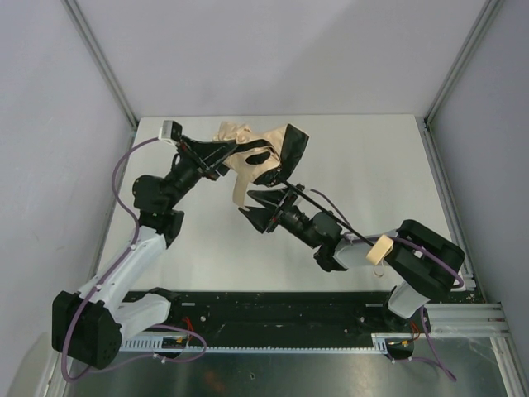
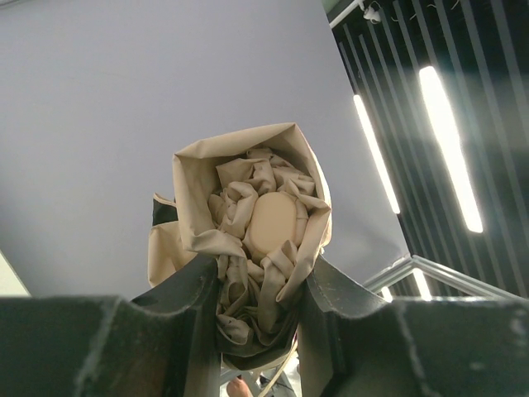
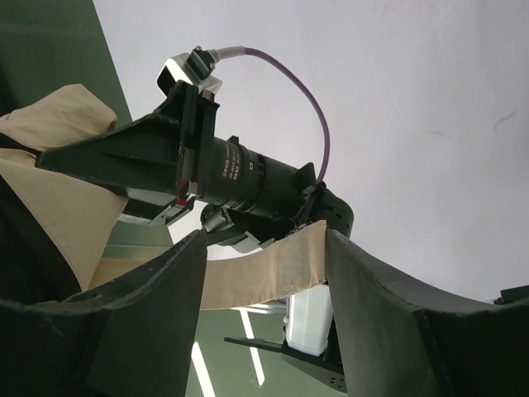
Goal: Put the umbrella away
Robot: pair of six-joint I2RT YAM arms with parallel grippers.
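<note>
1. Your umbrella (image 1: 258, 159) is in the air over the far middle of the table (image 1: 372, 157), slung between the two arms, with nothing around it on the tabletop.
2. Its beige canopy (image 2: 248, 190) is crumpled into a loose bunch. The left wrist view shows the folds wrapped around a smooth tan cap (image 2: 273, 225).
3. From the bunch, the thin black shaft (image 1: 331, 211) slants toward the near right. It ends at the tan handle (image 1: 381, 249), which sits right against your right arm's forearm.
4. Your left gripper (image 1: 221, 157) comes at the canopy from the left. Its fingers (image 2: 186, 306) pinch the fabric, which fills the gap between them.
5. That arm reaches diagonally out from its base and the wrist is tipped up, so its camera sees the grey wall (image 2: 124, 99) and the ceiling lights (image 2: 450, 141) behind the cloth.
6. Your right gripper (image 1: 263, 207) sits just under and near of the bunch, pointing at the left gripper, with its jaws spread wide.
7. In the right wrist view a flat beige strip (image 3: 264, 277) of the umbrella runs across the gap from one finger (image 3: 157, 306) to the other. You cannot tell whether it touches them.
8. The left gripper's body and its purple cable (image 3: 297, 74) fill that view straight ahead, close in front of your right fingers.
9. The right arm is folded back sharply at the elbow over the near right of the table.
</note>
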